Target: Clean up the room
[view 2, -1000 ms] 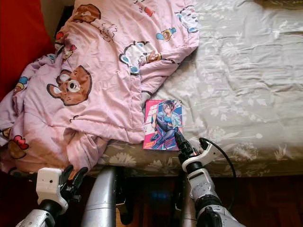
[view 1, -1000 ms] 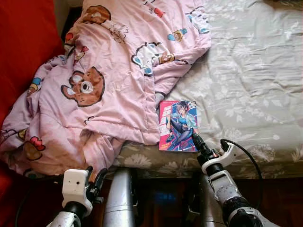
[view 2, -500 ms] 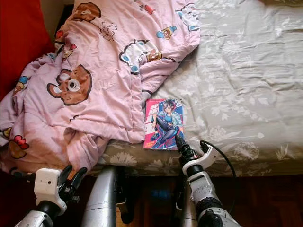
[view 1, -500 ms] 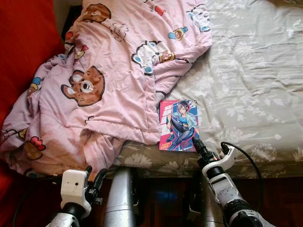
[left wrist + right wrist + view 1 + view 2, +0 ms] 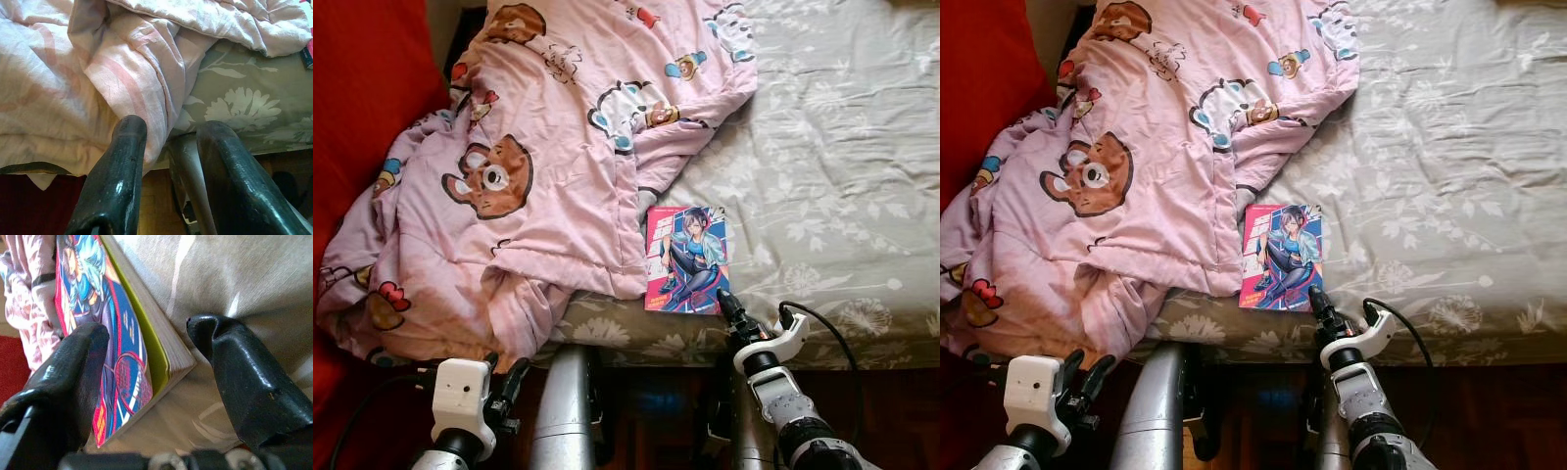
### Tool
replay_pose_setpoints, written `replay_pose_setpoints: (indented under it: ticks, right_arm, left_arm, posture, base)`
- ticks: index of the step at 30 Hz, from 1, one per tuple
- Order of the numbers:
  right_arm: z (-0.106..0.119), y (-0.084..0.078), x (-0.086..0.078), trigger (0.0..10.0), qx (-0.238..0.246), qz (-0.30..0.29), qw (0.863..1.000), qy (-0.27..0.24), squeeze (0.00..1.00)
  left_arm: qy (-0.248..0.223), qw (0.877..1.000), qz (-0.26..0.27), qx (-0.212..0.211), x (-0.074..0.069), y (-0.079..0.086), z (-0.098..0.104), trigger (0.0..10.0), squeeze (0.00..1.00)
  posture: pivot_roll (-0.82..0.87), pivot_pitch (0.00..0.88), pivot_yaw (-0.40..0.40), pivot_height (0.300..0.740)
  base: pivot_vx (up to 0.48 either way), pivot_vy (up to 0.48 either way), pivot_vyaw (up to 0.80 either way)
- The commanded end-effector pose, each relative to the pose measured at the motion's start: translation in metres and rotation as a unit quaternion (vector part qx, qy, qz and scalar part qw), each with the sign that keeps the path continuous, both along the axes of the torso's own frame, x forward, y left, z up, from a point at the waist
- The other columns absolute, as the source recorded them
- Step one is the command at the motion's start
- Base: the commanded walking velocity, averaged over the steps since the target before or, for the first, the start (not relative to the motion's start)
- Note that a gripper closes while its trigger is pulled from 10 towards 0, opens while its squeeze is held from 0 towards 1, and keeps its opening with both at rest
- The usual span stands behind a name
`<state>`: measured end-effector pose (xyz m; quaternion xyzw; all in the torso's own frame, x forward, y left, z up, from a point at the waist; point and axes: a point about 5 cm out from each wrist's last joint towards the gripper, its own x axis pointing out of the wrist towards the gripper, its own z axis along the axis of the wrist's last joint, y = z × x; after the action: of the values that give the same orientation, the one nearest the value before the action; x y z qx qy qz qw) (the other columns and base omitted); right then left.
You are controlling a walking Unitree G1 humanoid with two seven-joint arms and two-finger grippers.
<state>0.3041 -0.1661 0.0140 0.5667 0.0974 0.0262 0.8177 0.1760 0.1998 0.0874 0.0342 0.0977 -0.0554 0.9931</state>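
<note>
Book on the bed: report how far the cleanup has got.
Done: nothing visibly tidied yet. In hand: the right gripper is open around the near corner of the book, which lies flat on the grey floral sheet, not lifted. Left: closing on the book and taking it away, then the crumpled pink blanket spilling over the bed edge. The left gripper hangs open by it.

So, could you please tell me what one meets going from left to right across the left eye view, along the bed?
red cushion → pink blanket → comic book → grey floral sheet
</note>
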Motion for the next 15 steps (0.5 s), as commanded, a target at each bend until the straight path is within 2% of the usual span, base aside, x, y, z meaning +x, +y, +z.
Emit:
replay_pose_setpoints:
  ticks: [1,7,12,15]
  right_arm:
    - [-0.016,-0.004,-0.014,10.0,0.014,-0.021,0.999,0.048,0.00]
    - [-0.010,0.006,-0.006,10.0,0.011,0.006,0.999,0.041,0.00]
    - [-0.010,0.027,-0.005,10.0,-0.012,0.064,0.997,0.052,0.00]
    - [-0.010,0.031,-0.005,10.0,-0.008,0.071,0.996,0.050,0.00]
  left_arm:
    - [0.017,1.000,0.009,0.015,-0.007,0.006,-0.002,10.0,0.00]
    - [0.018,1.000,0.010,0.016,-0.007,0.007,-0.002,10.0,0.00]
    - [0.018,1.000,0.012,0.017,-0.007,0.008,-0.002,10.0,0.00]
    - [0.018,1.000,0.013,0.018,-0.007,0.009,-0.001,10.0,0.00]
  posture:
    - [0.28,0.414,0.118,0.596]
    - [0.28,0.414,0.118,0.596]
    - [0.28,0.407,0.116,0.596]
    - [0.28,0.406,0.115,0.596]
  base:
    - [0.000,0.000,0.00]
    - [0.000,0.000,0.00]
    - [0.000,0.000,0.00]
    - [0.000,0.000,0.00]
